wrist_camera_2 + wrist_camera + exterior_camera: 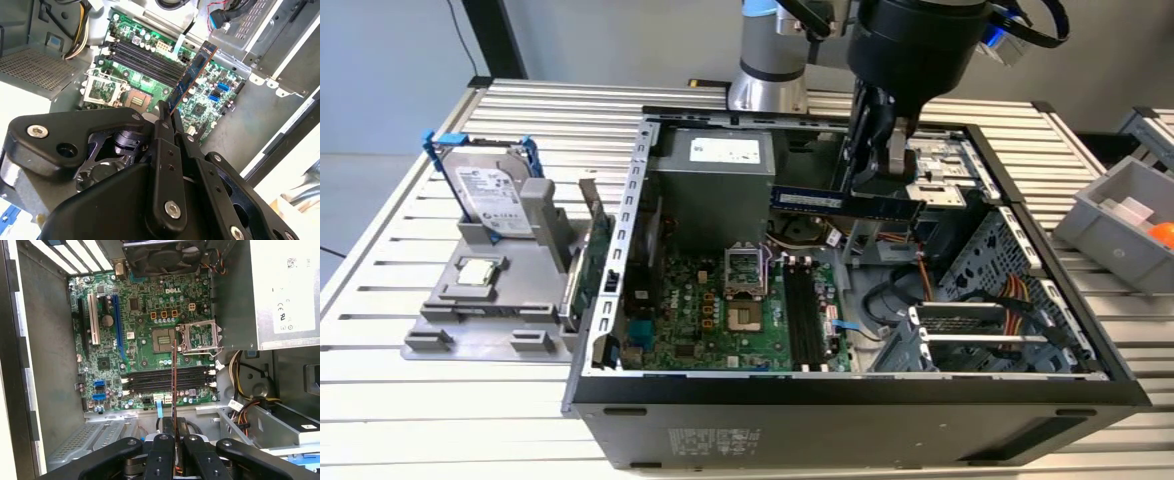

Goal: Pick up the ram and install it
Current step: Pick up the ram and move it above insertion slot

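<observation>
The gripper (875, 188) is closed tight near the middle of the ram (817, 200), which sticks out from between its fingers toward the exterior view's left and right. The stick hangs in the air inside the open computer case (854, 400). It is above the motherboard (145, 330) and its black memory slots (165, 380), touching neither.

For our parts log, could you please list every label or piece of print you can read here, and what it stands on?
Hard drive label: print too small to read.
Power supply label: too small to read.
Sticker on the ram, held in the gripper: too small to read.
Sticker on the case front: too small to read.
Motherboard: a white maker's mark and tiny component codes, left unquoted.
</observation>
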